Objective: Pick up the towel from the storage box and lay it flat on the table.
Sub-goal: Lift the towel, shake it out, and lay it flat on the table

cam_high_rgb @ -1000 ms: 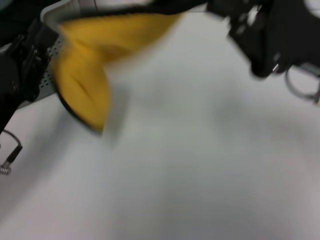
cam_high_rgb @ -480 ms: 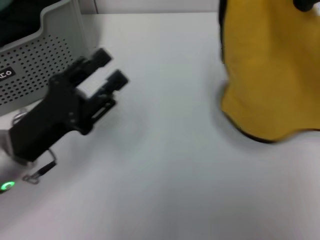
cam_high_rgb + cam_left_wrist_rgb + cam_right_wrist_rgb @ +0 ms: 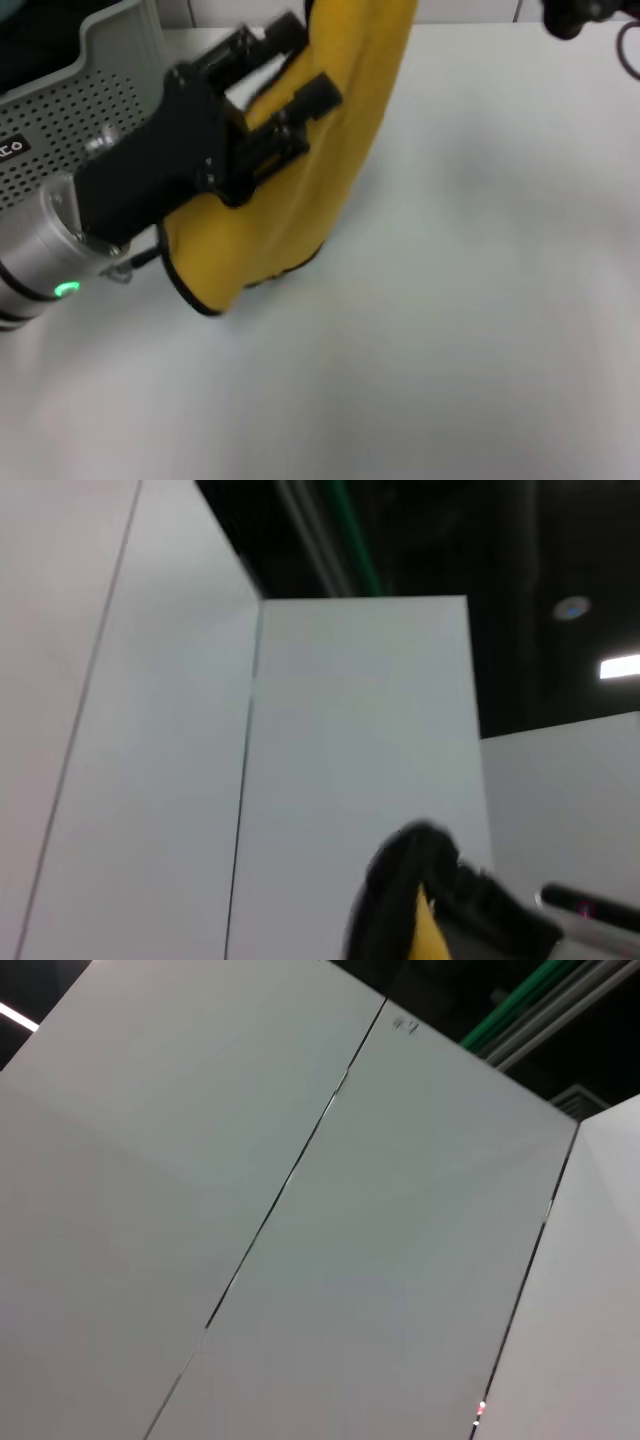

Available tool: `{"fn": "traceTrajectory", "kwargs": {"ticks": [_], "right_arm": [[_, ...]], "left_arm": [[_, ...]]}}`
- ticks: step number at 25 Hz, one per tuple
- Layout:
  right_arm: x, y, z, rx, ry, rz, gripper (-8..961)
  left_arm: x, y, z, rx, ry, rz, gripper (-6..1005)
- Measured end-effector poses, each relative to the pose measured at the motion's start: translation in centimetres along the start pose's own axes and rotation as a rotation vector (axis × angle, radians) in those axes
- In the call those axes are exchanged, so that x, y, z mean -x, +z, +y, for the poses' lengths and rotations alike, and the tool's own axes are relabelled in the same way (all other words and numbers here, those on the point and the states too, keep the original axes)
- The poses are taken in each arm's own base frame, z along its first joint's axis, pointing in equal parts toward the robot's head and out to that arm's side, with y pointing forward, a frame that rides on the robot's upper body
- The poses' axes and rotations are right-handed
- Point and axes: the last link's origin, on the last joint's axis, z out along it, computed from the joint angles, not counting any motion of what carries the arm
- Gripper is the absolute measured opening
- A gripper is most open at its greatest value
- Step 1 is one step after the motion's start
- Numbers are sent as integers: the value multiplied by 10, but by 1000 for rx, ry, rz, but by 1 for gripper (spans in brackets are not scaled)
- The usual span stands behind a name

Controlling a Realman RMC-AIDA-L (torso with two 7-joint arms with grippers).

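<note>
- Mustard-yellow cloth hangs in a long vertical drape over the far-left part of the table (image 3: 450,330): the towel (image 3: 330,150) is out of the storage box (image 3: 95,110), its top running out of sight at the far edge and its black-edged lower corner touching or almost touching the white surface.
- Half a second ago the cloth hung well to the right; it has swung left across the table and now dangles just right of the grey perforated bin.
- Left gripper (image 3: 290,75), on its black-and-silver arm, has come up from the near left and now sits against the hanging cloth with its two fingers spread apart, one at the far edge of the fold and one lying across its front; nothing is pinched between them yet.
- Right gripper shows as a dark shape at the far right corner; its fingers are closed and hold the towel's top.
- Judging by this, the pick-up is done and the spreading has begun: the left gripper looks set to take a free edge so the cloth can be pulled wide.
- Until that second hold closes, the towel stays bunched and cannot lie flat.
</note>
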Motion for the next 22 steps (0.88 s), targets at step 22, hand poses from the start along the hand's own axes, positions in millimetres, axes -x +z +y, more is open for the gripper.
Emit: {"fn": "traceTrajectory", "kwargs": {"ticks": [22], "right_arm": [[-15,25,4,82,49,15,12]], "left_arm": [[-13,21,-1,61,48,120,578]]}}
